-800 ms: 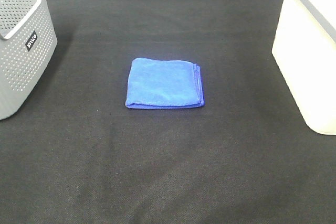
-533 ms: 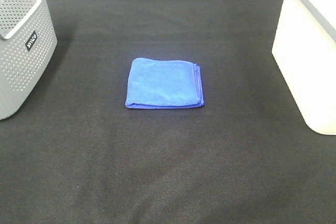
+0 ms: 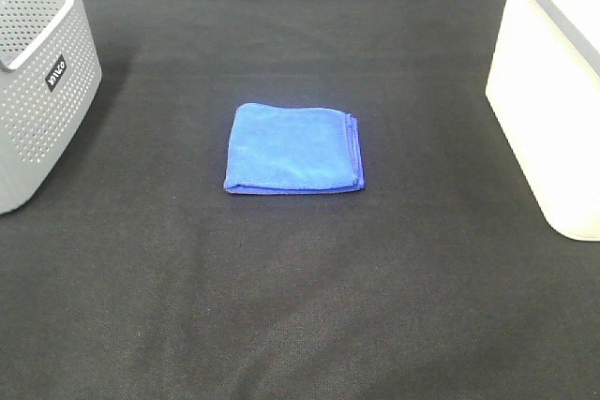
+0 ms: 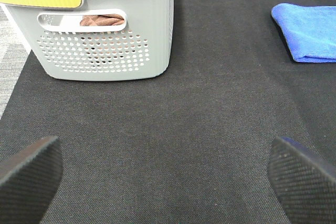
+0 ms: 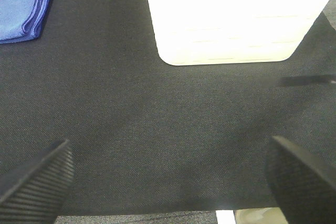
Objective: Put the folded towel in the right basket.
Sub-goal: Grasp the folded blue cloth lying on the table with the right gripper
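Observation:
A folded blue towel (image 3: pixel 293 148) lies flat on the black table cloth near the middle of the exterior view. It also shows in the left wrist view (image 4: pixel 308 31) and in the right wrist view (image 5: pixel 22 9). The right basket (image 3: pixel 553 81) is white and stands at the right edge; the right wrist view shows its wall (image 5: pixel 231 19). My left gripper (image 4: pixel 163 179) is open and empty over bare cloth, far from the towel. My right gripper (image 5: pixel 168 182) is open and empty, in front of the white basket. Neither gripper shows in the exterior view.
A grey perforated basket (image 3: pixel 37 81) stands at the left edge; the left wrist view (image 4: pixel 100 30) shows brown and grey cloth inside it. The black cloth (image 3: pixel 300 306) covers the table around the towel.

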Motion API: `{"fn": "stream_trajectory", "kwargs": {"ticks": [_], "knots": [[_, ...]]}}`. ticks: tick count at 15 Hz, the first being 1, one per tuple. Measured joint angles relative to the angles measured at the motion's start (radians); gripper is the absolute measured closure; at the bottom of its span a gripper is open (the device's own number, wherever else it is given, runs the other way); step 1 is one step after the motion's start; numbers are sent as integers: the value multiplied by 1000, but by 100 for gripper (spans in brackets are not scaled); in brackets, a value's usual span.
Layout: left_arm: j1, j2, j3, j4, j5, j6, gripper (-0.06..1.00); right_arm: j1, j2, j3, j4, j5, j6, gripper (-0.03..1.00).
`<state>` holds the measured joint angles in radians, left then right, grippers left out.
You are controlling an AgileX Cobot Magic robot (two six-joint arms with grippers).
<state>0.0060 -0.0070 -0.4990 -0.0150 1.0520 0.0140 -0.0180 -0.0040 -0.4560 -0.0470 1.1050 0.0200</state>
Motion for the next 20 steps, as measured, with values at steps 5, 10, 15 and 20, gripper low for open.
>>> {"fn": "stream_trajectory", "kwargs": {"ticks": [5, 10, 15, 20], "knots": [[0, 0, 0, 0, 0, 0, -4, 0, 0, 0, 0, 0, 0, 0], [0, 0, 0, 0, 0, 0, -4, 0, 0, 0, 0, 0, 0, 0], [0, 0, 0, 0, 0, 0, -4, 0, 0, 0, 0, 0, 0, 0], [0, 0, 0, 0, 0, 0, -4, 0, 0, 0, 0, 0, 0, 0]]}}
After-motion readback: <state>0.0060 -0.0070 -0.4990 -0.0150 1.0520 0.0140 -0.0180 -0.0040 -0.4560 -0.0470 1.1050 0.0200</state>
